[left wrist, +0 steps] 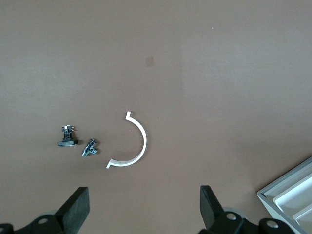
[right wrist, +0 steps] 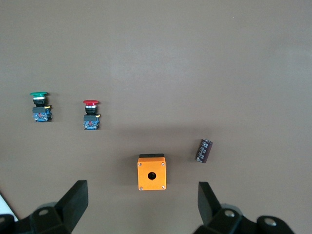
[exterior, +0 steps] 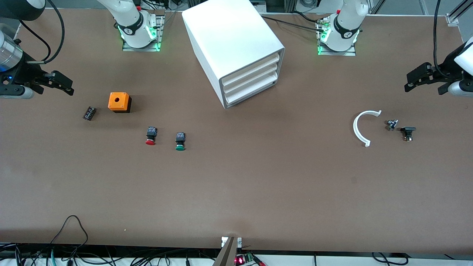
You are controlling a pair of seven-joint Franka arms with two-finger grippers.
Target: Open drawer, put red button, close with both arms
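The white cabinet (exterior: 236,48) stands between the arm bases with its three drawers shut; the middle drawer (exterior: 249,78) is flush with the others. The red button (exterior: 150,136) lies on its side on the table, beside the green button (exterior: 180,141) and nearer the front camera than the orange box (exterior: 119,102). It also shows in the right wrist view (right wrist: 90,114). My right gripper (exterior: 61,84) is open and empty, up over the right arm's end of the table (right wrist: 141,202). My left gripper (exterior: 415,79) is open and empty over the left arm's end (left wrist: 144,204).
A small black part (exterior: 89,113) lies beside the orange box. A white arc piece (exterior: 360,127) and two small black parts (exterior: 391,124) (exterior: 408,132) lie toward the left arm's end. The cabinet's corner (left wrist: 287,195) shows in the left wrist view.
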